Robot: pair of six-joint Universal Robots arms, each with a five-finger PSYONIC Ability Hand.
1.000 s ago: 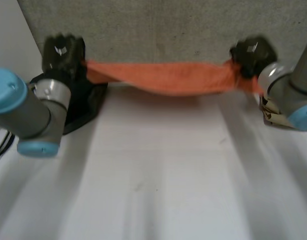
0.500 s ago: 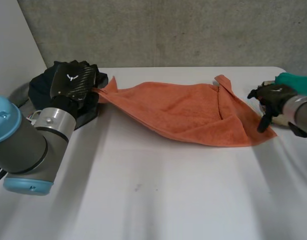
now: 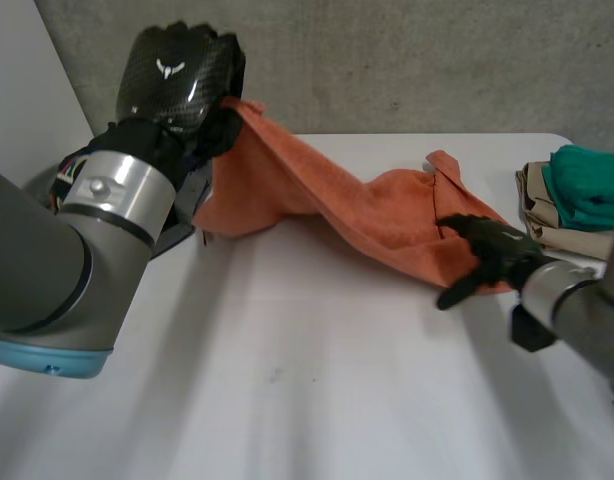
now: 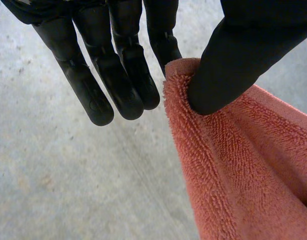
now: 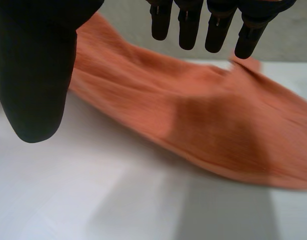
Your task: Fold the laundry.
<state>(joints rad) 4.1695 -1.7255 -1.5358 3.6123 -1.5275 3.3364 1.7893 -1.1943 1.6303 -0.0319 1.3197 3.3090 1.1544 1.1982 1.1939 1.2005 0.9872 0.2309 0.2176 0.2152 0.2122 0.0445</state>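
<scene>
An orange towel (image 3: 367, 210) slopes from a raised corner at the back left down to the white table (image 3: 317, 390) at the right. My left hand (image 3: 182, 75) holds that raised corner in the air. In the left wrist view the thumb pinches the towel's (image 4: 233, 165) corner against one of the fingers (image 4: 128, 75), while the others stay straight. My right hand (image 3: 487, 255) is open, with straight fingers low over the towel's right end on the table. In the right wrist view its thumb (image 5: 38, 75) stands wide of the fingers, and the towel (image 5: 193, 120) lies beyond them.
A stack of folded clothes (image 3: 577, 200), teal on beige, sits at the table's right edge close to my right arm. A dark cloth (image 3: 182, 215) lies at the back left behind my left arm. A grey wall runs along the table's far edge.
My right hand has let go of its towel corner and opened, and that end now lies on the table. My left hand has lifted its corner higher.
</scene>
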